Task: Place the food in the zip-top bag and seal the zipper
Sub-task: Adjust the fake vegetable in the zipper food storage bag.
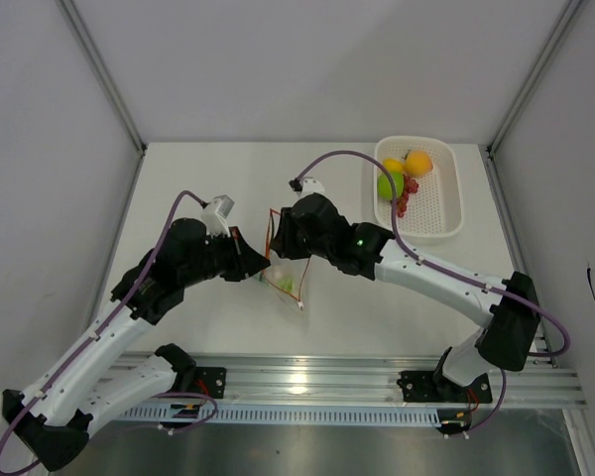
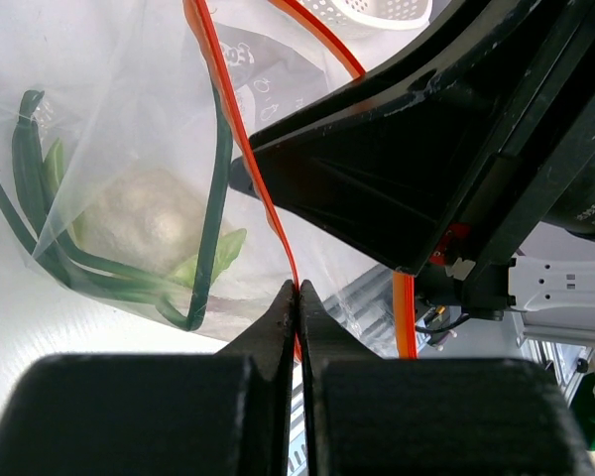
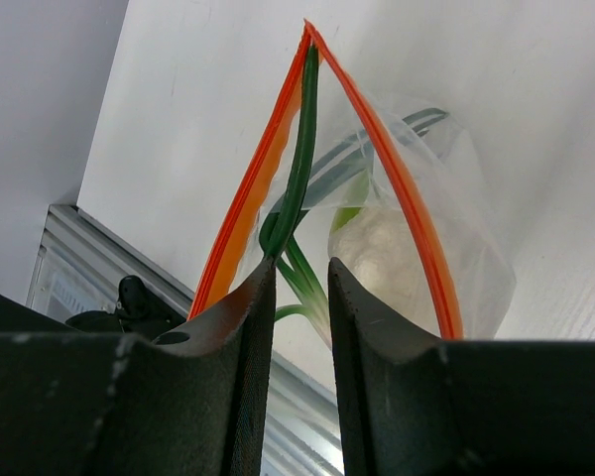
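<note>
Zipper is pinched tight in the left gripper. Right gripper, narrowly parted, sits at the bag's mouth, with stalks showing in its gap. Basket stands beyond the bag.

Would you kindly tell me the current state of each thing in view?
Bag: mouth open, green stalks and pale leafy piece inside.
Zipper: unsealed, strips apart.
Left fingers: shut on zipper.
Right fingers: slightly apart at bag's mouth.
Basket: holds the remaining fruit.
</note>
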`<state>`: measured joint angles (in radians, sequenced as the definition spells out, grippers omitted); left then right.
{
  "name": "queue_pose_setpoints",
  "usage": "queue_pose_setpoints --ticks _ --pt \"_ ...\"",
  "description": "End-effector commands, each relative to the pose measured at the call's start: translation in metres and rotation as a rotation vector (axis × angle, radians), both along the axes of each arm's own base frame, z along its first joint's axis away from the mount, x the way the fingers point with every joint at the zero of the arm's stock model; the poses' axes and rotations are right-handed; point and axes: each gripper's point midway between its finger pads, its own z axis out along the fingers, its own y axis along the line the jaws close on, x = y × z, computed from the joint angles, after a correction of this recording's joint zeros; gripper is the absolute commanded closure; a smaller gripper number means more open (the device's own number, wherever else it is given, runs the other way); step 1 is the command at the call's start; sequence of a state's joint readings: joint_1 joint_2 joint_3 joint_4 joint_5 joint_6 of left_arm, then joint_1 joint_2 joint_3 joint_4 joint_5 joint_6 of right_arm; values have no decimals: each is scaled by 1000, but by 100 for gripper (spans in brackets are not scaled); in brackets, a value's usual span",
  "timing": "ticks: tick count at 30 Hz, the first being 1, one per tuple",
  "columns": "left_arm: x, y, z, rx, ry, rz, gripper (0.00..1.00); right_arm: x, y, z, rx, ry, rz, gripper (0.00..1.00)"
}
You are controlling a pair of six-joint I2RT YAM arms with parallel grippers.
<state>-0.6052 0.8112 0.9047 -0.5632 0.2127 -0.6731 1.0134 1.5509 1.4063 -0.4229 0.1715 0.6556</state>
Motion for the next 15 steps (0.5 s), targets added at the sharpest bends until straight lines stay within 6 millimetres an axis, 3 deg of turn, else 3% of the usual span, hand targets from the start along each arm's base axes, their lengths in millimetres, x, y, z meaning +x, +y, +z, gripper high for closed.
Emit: queue_pose_setpoints --ticks 1,15 --pt "3 -2 9 -26 -25 -2 99 9 -4 30 71 -53 -35 70" --pt "3 -3 6 -24 -20 -6 99 9 -4 38 95 -61 -30 71"
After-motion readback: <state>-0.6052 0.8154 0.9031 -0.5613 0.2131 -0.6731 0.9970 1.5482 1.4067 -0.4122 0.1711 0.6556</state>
